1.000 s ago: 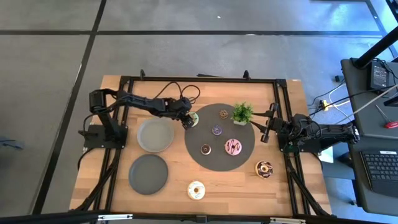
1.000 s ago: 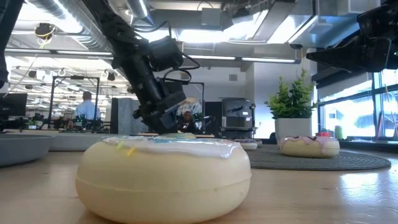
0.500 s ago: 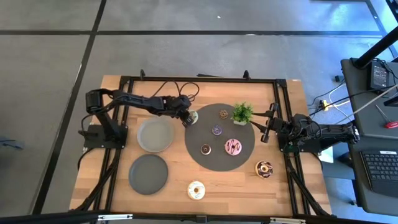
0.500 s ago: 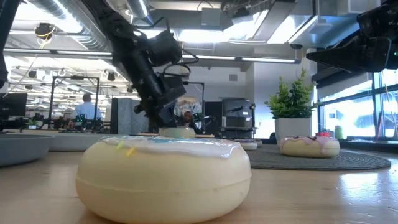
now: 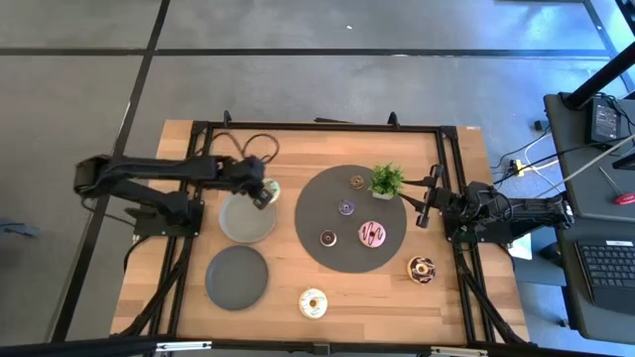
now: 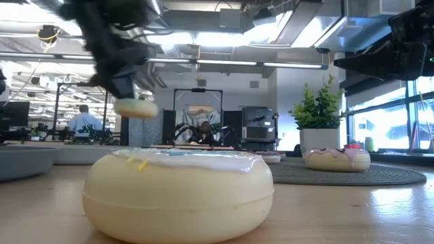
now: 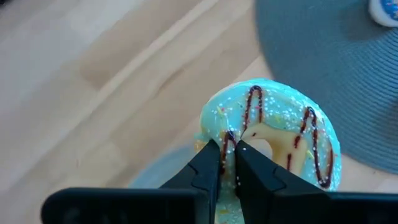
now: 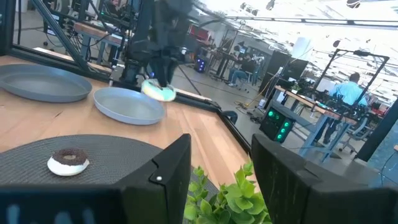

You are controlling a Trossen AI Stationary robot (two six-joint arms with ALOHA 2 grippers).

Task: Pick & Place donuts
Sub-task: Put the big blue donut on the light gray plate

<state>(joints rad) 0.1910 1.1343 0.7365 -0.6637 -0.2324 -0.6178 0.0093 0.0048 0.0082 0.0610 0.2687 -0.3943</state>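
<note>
I am seeing the left gripper [image 5: 263, 192] pinching the pale-green donut [image 5: 269, 190] by its rim, fingers [image 7: 211, 168] nearly together on it, one reaching into the hole; the donut is hanging in the air, clear of the table in the low view [image 6: 135, 107]. It is sitting over the far right rim of the upper grey plate [image 5: 241, 220], which is holding nothing; the lower plate [image 5: 236, 278] is likewise bare. The round mat [image 5: 322, 213] is carrying the pink donut [image 5: 372, 234], three tiny donuts [image 5: 345, 208] and the plant [image 5: 386, 180]. The chocolate donut [image 5: 422, 269] is lying just off the mat's near right edge, and the cream donut [image 5: 314, 302] is lying by the table's near edge. I am keeping the right gripper [image 5: 425, 201] parked at the mat's right edge, its fingers [image 8: 166, 168] spread apart and holding nothing. Bare wood is showing between plates and mat.
</note>
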